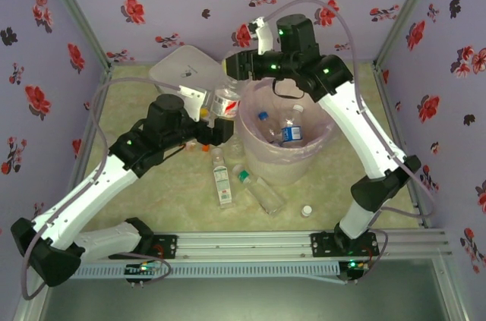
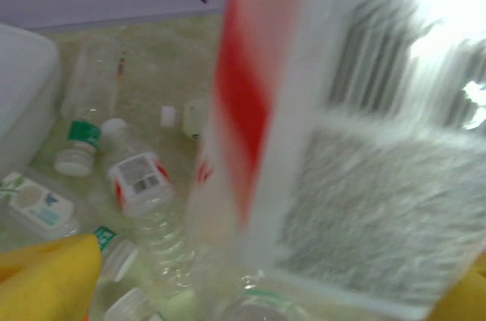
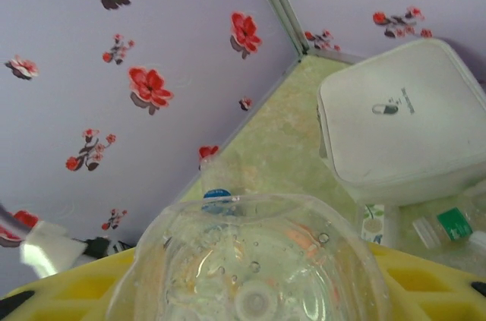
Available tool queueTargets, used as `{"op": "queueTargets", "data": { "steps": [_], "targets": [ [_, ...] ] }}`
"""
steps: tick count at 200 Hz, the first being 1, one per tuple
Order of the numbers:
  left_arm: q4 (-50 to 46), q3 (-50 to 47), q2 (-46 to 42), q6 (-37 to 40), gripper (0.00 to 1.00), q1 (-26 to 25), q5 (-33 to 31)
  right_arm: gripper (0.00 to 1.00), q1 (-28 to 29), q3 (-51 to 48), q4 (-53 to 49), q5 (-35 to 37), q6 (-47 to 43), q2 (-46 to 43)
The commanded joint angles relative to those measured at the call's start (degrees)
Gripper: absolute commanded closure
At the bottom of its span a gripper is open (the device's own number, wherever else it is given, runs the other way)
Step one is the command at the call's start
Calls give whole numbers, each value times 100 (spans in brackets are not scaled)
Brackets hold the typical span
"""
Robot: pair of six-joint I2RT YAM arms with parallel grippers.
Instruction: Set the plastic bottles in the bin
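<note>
Just left of the bin [image 1: 328, 133] | right pincer [image 1: 230, 70] clenched on a red-labelled bottle [image 1: 225, 102] | left pincer [image 1: 219, 132] spread wide beside it, released | step: carry bottle to bin | next: swing over opening, let go

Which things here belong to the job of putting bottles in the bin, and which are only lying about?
For the job:
bin
held bottle
white-labelled bottle
green-capped bottle
blue-labelled bottle in the bin

Lying about:
white lidded box
loose white cap
</note>
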Motion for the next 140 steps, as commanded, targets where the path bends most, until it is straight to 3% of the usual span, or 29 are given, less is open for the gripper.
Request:
{"op": "queueTargets", "data": {
  "steps": [1,45,73,140],
  "targets": [
    [-258,-195,-248,-485,0,70,-1066,53,-32,340,78,179,-64,-431],
    [-911,-887,-594,-1937,0,1024,-1338,58,-296,285,-83,566,-433,-1226],
    [-1181,-1385,-913,-2609,0,1578,-1460,63,-622,5,-556,1169,-790,-1765],
    [-1799,-1841,-1142,-2827,0,2197,-1881,75,-938,-964,-1320,2675,-1475,-2255]
  ]
}}
